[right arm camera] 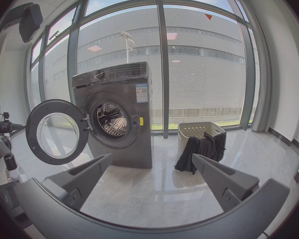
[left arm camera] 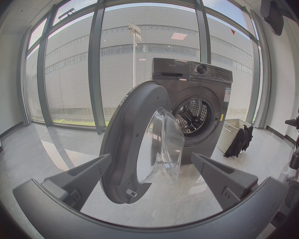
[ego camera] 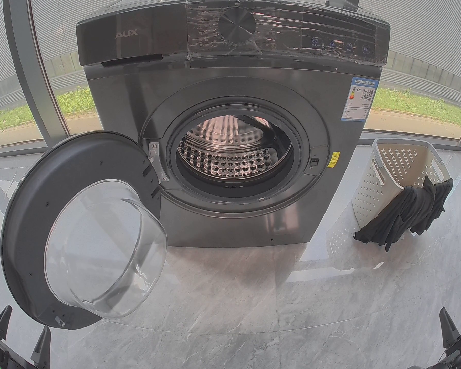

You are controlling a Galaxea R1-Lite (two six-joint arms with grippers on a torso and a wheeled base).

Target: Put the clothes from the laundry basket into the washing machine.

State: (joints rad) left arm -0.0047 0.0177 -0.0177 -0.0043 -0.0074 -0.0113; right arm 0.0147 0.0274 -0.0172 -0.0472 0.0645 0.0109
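The grey washing machine stands on the pale stone floor, its round door swung wide open to the robot's left. Just to the machine's right sits the white laundry basket, with dark clothes draped over its front rim. The left gripper and the right gripper hang low, well apart from both, their fingers spread.

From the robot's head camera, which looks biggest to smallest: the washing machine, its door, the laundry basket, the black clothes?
1. washing machine
2. door, nearer the camera, so it looks extra big
3. laundry basket
4. black clothes.
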